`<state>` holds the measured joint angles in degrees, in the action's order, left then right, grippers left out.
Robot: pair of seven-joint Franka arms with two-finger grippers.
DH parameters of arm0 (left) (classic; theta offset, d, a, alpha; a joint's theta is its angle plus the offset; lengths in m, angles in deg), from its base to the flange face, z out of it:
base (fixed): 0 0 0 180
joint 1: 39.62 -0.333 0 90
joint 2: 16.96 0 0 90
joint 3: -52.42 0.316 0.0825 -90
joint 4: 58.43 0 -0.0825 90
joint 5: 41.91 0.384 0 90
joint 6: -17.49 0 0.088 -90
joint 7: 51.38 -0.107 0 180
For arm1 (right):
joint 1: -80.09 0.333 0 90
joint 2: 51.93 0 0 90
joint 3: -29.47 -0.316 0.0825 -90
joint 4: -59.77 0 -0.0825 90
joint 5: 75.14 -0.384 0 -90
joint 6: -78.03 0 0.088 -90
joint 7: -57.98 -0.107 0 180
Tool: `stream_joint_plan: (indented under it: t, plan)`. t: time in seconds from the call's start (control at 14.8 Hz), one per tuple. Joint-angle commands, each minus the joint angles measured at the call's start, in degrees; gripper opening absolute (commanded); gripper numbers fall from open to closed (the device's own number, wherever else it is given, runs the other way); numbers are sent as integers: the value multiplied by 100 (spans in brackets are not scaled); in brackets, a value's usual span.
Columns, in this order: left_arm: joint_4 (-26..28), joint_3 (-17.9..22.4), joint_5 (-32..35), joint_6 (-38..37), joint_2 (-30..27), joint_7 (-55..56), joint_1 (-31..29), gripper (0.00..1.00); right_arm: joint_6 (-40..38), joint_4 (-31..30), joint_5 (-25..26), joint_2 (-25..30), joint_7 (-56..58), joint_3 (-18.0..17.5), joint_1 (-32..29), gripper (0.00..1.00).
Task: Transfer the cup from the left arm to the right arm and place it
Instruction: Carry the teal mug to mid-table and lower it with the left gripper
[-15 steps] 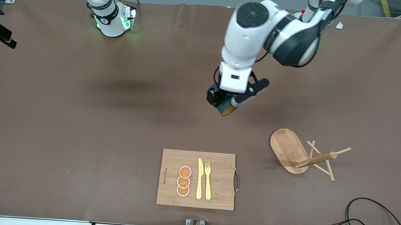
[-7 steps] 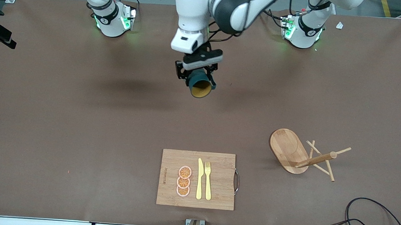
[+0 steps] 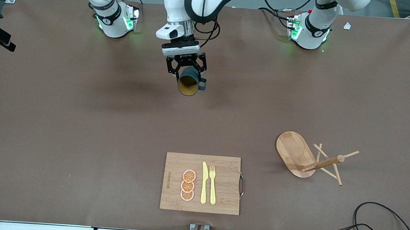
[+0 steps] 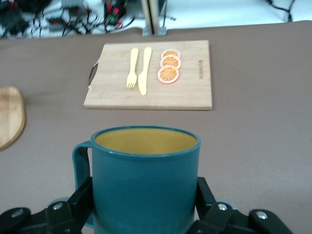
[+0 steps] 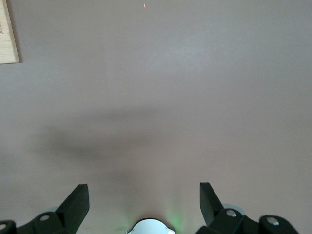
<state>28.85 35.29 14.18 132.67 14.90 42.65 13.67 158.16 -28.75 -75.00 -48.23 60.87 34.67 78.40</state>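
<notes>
Nearest the front camera, at about six o'clock on the table, lies the cutting board with its metal handle toward the left arm's end; on it rest three orange slices in a row, a yellow knife and a yellow fork side by side, all flat on the wood. Farther from the camera and toward four o'clock, toward the left arm's end of the table, a wooden mug stand stands upright, its oval base flat on the table and its pegs sticking out. A loop of black cable sits at the five o'clock corner. Up toward twelve o'clock, the left gripper hangs in the air over bare table between the two robot bases, nearer the right arm's base; its jaws are clamped on the cup, gripping the teal body on both sides. The cup lies tilted with its mustard-yellow mouth turned toward the front camera and its loop handle pointing toward the left arm's end. The left wrist view shows the same grip, black fingers pressed against the cup wall. The right gripper shows at the left edge of the front view and in its own wrist view, over bare brown table, its jaws standing wide apart and holding nothing; that arm waits.
</notes>
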Motion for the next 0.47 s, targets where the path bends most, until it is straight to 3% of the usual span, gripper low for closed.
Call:
stream_joint_plan:
  t: [0.0, 0.41]
  plan:
    - [-71, 26, 821, 258, 285, 360, 172, 69, 125, -25, 65, -97, 18, -80, -130, 100]
    - [-44, 26, 3079, 444, 978, 2476, 428, 69, 424, -25, 74, -290, 27, -80, -218, 100]
